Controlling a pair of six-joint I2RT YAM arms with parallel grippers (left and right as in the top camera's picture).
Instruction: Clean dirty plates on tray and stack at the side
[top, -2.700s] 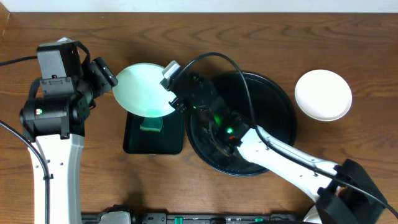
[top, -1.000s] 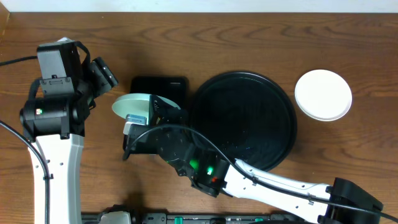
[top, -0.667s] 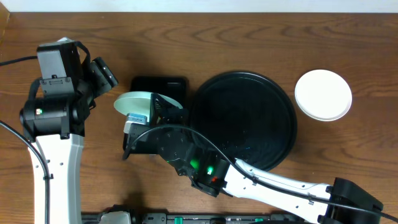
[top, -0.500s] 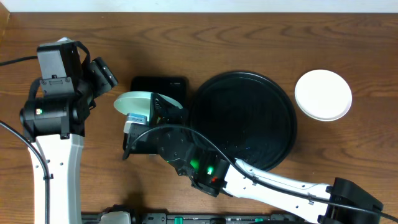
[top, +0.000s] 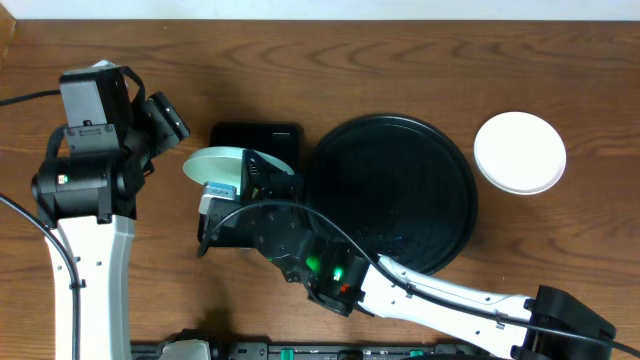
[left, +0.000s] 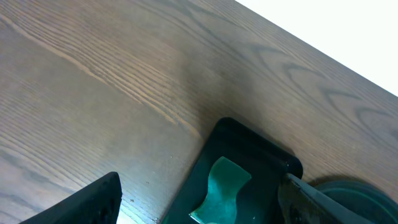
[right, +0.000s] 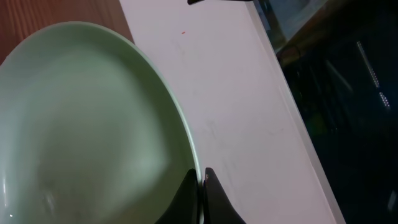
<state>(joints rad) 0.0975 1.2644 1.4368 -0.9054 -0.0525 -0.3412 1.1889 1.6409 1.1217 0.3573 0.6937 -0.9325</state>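
Over sponge tray (top: 255, 135), plate (top: 215, 165) hung tilted, rim pinched tight by right gripper (right: 202, 186). Empty left gripper (left: 199, 202) gaped wide. Plate looked stiff, light, glossy: probably slippery, chippable. Rim best hold; opposite edge free for second grip.

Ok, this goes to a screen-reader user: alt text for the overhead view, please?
The right arm's jaws grip a pale-mint plate by its rim, tilted above the small rectangular black tray. Right of it lies the large round black tray, then a white plate; the left arm's jaws stand open.
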